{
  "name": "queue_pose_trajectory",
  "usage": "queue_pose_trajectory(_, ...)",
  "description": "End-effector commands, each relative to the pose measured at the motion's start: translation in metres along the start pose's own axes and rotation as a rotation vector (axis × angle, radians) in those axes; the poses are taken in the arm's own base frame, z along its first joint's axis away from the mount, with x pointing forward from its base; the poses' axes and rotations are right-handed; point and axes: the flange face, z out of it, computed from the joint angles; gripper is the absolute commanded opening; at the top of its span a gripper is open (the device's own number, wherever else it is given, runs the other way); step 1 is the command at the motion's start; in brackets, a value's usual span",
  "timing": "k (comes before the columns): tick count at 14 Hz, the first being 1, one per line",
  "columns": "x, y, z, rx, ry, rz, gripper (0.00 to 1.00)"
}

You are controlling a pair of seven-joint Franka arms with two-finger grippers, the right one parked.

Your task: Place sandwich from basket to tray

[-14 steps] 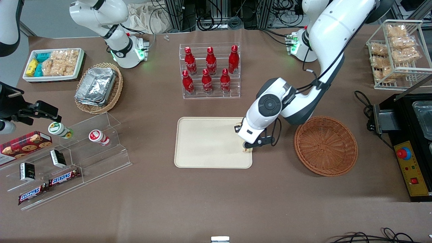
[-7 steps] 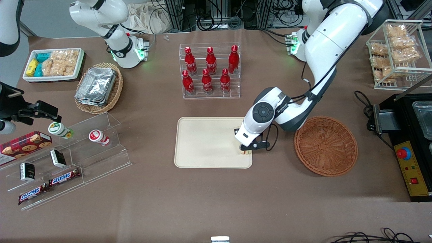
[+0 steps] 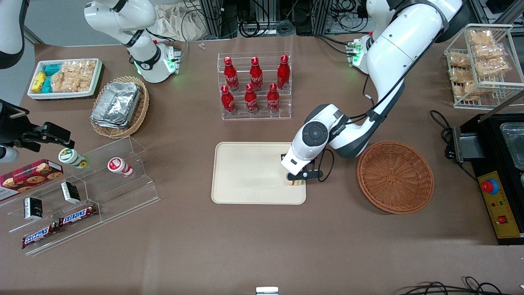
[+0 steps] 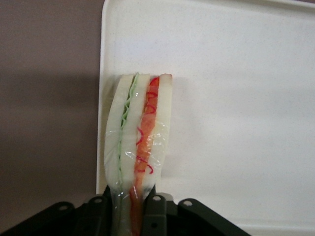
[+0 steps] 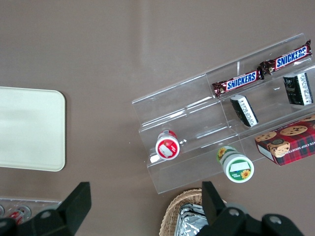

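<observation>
My left gripper (image 3: 296, 179) is shut on the sandwich (image 4: 138, 142), a wrapped wedge of white bread with green and red-orange layers. It hangs low over the cream tray (image 3: 245, 172), at the tray's corner nearest the basket, and peeks out under the gripper in the front view (image 3: 297, 182). In the left wrist view the black fingers (image 4: 156, 211) pinch the sandwich, with the tray (image 4: 236, 98) below it. The reddish-brown wicker basket (image 3: 395, 177) sits empty beside the tray, toward the working arm's end.
A clear rack of red bottles (image 3: 254, 85) stands farther from the camera than the tray. A tan oval basket with foil trays (image 3: 119, 106), a white snack bin (image 3: 64, 78) and a clear shelf of snacks (image 3: 82, 192) lie toward the parked arm's end. A wire rack (image 3: 483, 65) and black appliance (image 3: 499, 172) stand toward the working arm's end.
My left gripper has moved with the sandwich a little farther over the tray, away from the basket, and lower.
</observation>
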Motion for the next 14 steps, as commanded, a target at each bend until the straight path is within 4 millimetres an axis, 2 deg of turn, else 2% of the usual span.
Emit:
queue_pose_trajectory(1, -0.001, 0.0, -0.004, 0.008, 0.025, -0.003, 0.97)
queue_pose_trajectory(4, 0.007, -0.003, -0.021, 0.018, 0.017, -0.033, 0.99)
queue_pose_trajectory(6, 0.014, -0.009, -0.045, 0.038, 0.017, -0.074, 0.99)
queue_pose_trajectory(8, 0.026, -0.026, -0.085, -0.013, 0.02, -0.178, 0.99)
queue_pose_trajectory(9, 0.027, -0.034, -0.106, -0.004, 0.027, -0.188, 0.99)
queue_pose_trajectory(10, 0.032, -0.051, -0.121, 0.018, 0.027, -0.208, 0.99)
queue_pose_trajectory(12, 0.03, -0.065, -0.154, 0.042, 0.043, -0.173, 0.99)
queue_pose_trajectory(14, 0.034, -0.106, -0.181, 0.074, 0.006, -0.164, 0.99)
